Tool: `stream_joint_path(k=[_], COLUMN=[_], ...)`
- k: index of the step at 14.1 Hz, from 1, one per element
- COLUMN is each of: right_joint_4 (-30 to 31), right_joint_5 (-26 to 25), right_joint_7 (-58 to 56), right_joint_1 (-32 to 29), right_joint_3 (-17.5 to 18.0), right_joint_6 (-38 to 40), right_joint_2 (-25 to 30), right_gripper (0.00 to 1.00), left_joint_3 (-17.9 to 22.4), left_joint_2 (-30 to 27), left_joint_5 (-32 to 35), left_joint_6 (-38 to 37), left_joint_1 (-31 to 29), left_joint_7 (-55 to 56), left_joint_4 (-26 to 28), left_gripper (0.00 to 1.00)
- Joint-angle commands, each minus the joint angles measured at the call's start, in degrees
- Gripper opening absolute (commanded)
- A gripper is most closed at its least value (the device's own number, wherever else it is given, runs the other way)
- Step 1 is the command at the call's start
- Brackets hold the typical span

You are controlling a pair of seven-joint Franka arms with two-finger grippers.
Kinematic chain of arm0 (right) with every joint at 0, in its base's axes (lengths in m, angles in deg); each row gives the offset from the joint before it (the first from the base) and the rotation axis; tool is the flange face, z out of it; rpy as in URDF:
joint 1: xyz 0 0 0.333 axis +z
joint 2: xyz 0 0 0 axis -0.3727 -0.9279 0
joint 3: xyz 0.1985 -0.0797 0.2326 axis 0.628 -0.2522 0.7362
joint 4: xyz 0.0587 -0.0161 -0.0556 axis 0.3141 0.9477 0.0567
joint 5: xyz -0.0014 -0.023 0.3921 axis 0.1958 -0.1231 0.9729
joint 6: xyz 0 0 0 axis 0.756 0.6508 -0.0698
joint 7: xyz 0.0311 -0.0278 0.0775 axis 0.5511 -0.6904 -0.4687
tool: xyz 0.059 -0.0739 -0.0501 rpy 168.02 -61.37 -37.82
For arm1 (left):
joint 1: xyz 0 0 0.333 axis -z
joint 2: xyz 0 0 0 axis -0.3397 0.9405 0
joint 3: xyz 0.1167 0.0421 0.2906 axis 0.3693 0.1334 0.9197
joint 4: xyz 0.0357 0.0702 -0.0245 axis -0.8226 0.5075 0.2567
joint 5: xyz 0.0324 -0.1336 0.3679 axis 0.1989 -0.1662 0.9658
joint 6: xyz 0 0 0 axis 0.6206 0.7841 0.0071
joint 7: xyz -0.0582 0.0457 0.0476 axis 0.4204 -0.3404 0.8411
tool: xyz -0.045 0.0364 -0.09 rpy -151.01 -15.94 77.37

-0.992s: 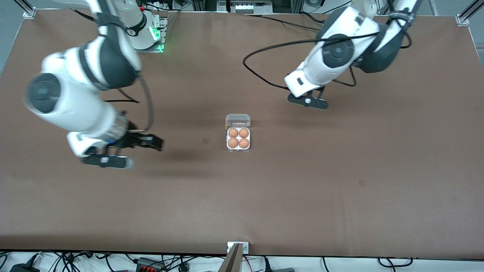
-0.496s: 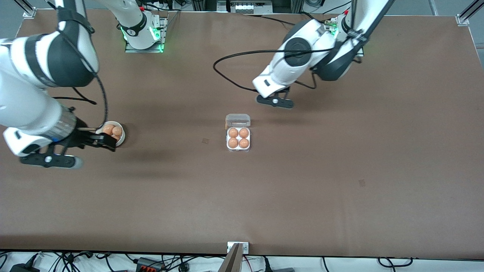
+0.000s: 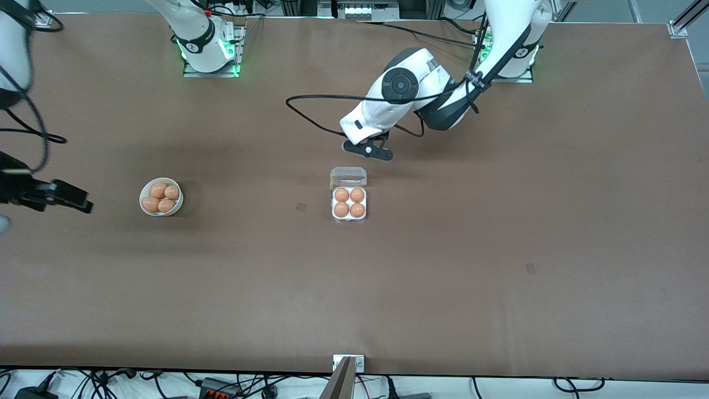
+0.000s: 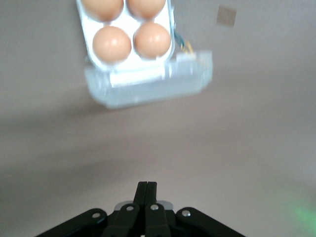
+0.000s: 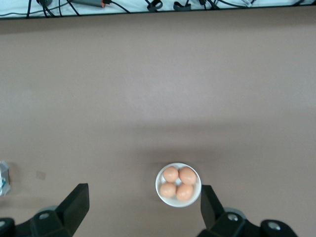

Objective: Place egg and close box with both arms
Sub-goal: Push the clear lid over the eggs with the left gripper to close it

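Note:
The clear box (image 3: 349,218) sits mid-table with its lid (image 3: 348,176) open. Every cell holds an orange-brown egg (image 3: 342,194). My left gripper (image 3: 368,149) hovers over the table just past the lid, on the robots' side. In the left wrist view it (image 4: 146,185) is shut and empty, with the box (image 4: 132,64), its lid (image 4: 148,89) and eggs (image 4: 112,42) ahead. My right gripper (image 3: 61,197) is at the right arm's end of the table. In the right wrist view it (image 5: 143,207) is wide open and empty, above the level of the bowl.
A round white bowl (image 3: 177,206) with several more eggs (image 3: 159,190) stands toward the right arm's end, also seen in the right wrist view (image 5: 177,203). Black cables (image 3: 310,100) loop off the left arm. Cables hang along the table's near edge.
The right arm has swung out toward its end of the table, uncovering the bowl. The left arm has moved in toward the box's open lid.

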Motion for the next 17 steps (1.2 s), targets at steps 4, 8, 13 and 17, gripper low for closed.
stream_joint_path(k=[4,8,13,17], right_joint_4=[11.5,28.0,27.6,25.0], right_joint_5=[-5.0,-4.9,-4.9,-4.2], right_joint_7=[-0.6,-0.5,-0.3,-0.1], right_joint_1=[-0.7,-0.9,-0.9,-0.9], right_joint_3=[2.1,2.2,2.2,2.2], right_joint_6=[2.1,-5.8,-5.7,-5.3], right_joint_2=[9.1,19.5,19.5,18.6], right_gripper=[1.0,1.0,1.0,1.0], left_joint_3=[2.0,2.8,2.1,2.1], left_joint_2=[7.2,7.6,0.3,-7.6], left_joint_5=[6.6,6.7,6.9,6.9], left_joint_6=[10.9,11.0,-4.1,-18.4], left_joint_1=[0.2,-2.5,-6.0,-11.2], left_joint_7=[0.5,0.0,0.0,-5.9], left_joint_4=[-3.2,-6.9,-7.2,-8.7], left_gripper=[0.01,0.01,0.01,0.01])
